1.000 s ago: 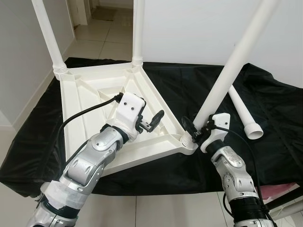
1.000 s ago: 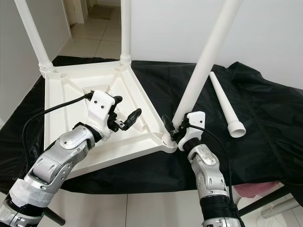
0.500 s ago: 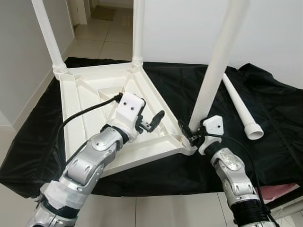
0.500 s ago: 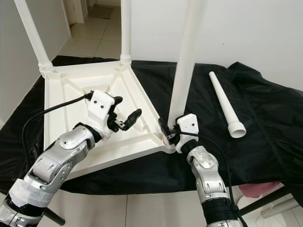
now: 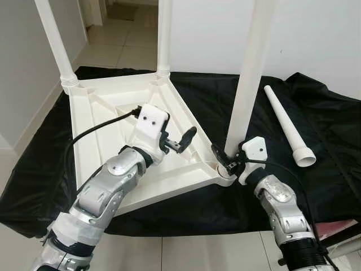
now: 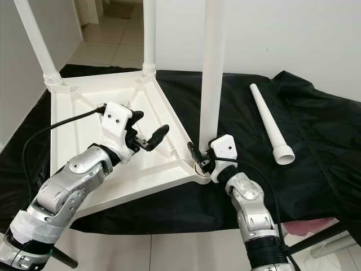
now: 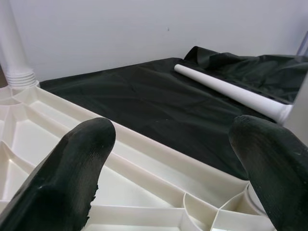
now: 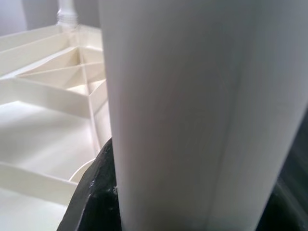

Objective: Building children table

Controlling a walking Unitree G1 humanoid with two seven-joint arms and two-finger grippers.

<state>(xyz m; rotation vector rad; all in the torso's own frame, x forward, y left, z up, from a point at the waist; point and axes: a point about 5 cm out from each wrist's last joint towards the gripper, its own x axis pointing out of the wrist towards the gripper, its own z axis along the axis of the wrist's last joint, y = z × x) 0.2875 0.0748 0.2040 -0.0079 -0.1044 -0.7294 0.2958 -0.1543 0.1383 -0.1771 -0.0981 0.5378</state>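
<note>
A white plastic table top (image 5: pixel 107 113) lies upside down on a black cloth, with two legs (image 5: pixel 53 42) standing in its far corners. A third white leg (image 5: pixel 245 84) now stands nearly upright in the near right corner socket (image 5: pixel 224 176). My right gripper (image 5: pixel 230 160) is shut on the base of this leg, which looms close in the right wrist view as a white tube (image 8: pixel 192 110). My left gripper (image 5: pixel 176 141) hovers open over the ribbed underside of the top, holding nothing. A fourth leg (image 5: pixel 287 127) lies loose on the cloth to the right.
The black cloth (image 5: pixel 333 147) covers a low surface with folds at the right. A white wall rises behind it. Tiled floor (image 5: pixel 121 48) and a doorway lie at the far left. A pink object (image 5: pixel 338 228) peeks out at the lower right.
The third leg has swung from leaning right to nearly upright in the corner socket, with my right gripper turning along at its base. My left gripper shifted slightly.
</note>
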